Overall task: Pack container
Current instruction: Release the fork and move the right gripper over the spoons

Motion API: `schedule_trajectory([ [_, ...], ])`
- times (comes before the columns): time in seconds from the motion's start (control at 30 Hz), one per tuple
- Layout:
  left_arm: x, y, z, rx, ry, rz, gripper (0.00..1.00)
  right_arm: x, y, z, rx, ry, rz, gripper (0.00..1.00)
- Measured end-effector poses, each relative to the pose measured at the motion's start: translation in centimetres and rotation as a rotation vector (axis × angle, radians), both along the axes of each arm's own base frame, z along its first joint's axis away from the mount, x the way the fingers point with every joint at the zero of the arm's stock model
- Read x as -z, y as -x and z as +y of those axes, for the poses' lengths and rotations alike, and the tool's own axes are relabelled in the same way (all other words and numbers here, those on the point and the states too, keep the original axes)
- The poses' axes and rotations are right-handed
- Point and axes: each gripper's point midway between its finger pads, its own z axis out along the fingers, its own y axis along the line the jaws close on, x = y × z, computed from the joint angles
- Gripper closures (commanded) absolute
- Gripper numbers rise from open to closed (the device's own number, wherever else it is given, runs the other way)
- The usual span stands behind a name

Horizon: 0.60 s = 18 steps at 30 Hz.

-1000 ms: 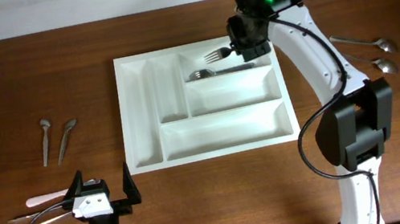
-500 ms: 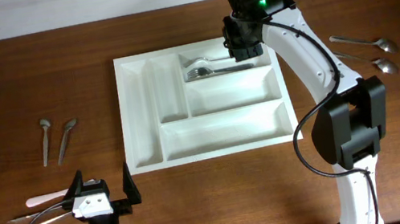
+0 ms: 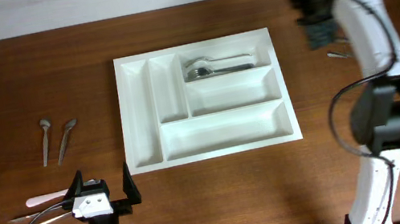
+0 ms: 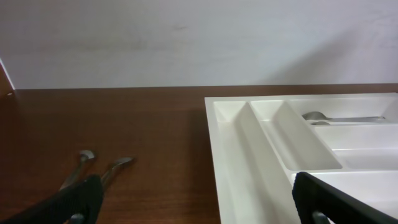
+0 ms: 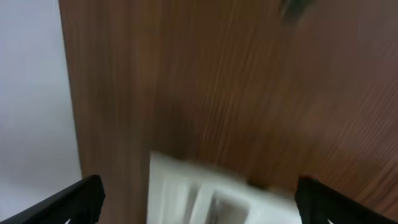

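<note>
Container (image 3: 223, 128) holds cutlery (image 3: 209, 68) while left end effector (image 3: 102, 183) and right end effector (image 3: 315, 19) gape wide, gripping nothing.

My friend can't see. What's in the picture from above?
A white tray sits on the table with cutlery in its top-right compartment. The right gripper hovers open beyond the tray's right side; the left gripper waits open near the front edge.

Dark brown wooden worktop (image 3: 222, 198). White cutlery tray (image 3: 126, 116) flat near centre. Well left of it: spoon (image 3: 44, 140), second spoon (image 3: 67, 139) just beside. Near front-left: pink-handled utensil (image 3: 42, 199), thin metal pieces (image 3: 30, 218) (type unclear).
</note>
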Motion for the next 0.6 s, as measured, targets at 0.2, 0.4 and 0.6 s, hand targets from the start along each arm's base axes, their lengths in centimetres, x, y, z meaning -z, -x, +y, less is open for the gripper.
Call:
schedule_trajectory([
  [0.2,0.0,0.0,0.0,0.0,0.0,0.0,0.01,0.4,2.8,-8.9,0.149,-0.014,0.051,0.01],
  [0.4,0.0,0.0,0.0,0.0,0.0,0.0,0.01,0.6,4.4,-12.9,0.246,0.003,0.071,0.01],
  [0.6,0.0,0.0,0.0,0.0,0.0,0.0,0.01,1.6,5.2,-13.8,0.322,0.055,0.122,0.01],
])
